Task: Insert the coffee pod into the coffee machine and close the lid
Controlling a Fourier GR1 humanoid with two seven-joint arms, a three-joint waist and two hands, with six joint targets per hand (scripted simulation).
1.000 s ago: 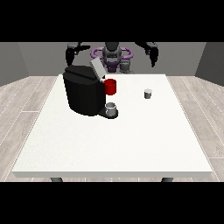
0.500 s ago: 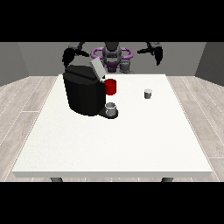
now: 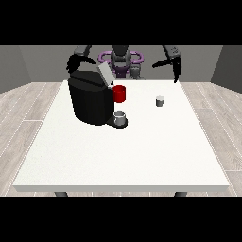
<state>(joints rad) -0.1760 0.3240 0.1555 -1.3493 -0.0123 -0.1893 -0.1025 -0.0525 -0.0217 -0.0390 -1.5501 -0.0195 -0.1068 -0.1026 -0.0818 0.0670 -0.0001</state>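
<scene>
The black coffee machine (image 3: pixel 92 99) stands on the white table (image 3: pixel 123 156) left of centre. Its grey lid (image 3: pixel 105 73) is tilted up, open. A red part (image 3: pixel 119 93) sticks out at its front, and a small grey cup (image 3: pixel 120 117) sits on its base below. The small grey coffee pod (image 3: pixel 160 100) stands alone on the table, to the right of the machine. The hand at the view's right (image 3: pixel 177 71) hangs in the air behind and right of the pod, fingers pointing down, holding nothing. The hand at the view's left (image 3: pixel 72 64) hovers behind the machine's top corner, empty.
The robot's torso (image 3: pixel 121 59) with purple rings stands behind the table's far edge. Bare table surface stretches from the machine and pod to the near edge (image 3: pixel 123 188).
The hand at the view's right has swung outward to the right and slightly lower. The hand at the view's left has shifted a little. Pod and machine have not moved.
</scene>
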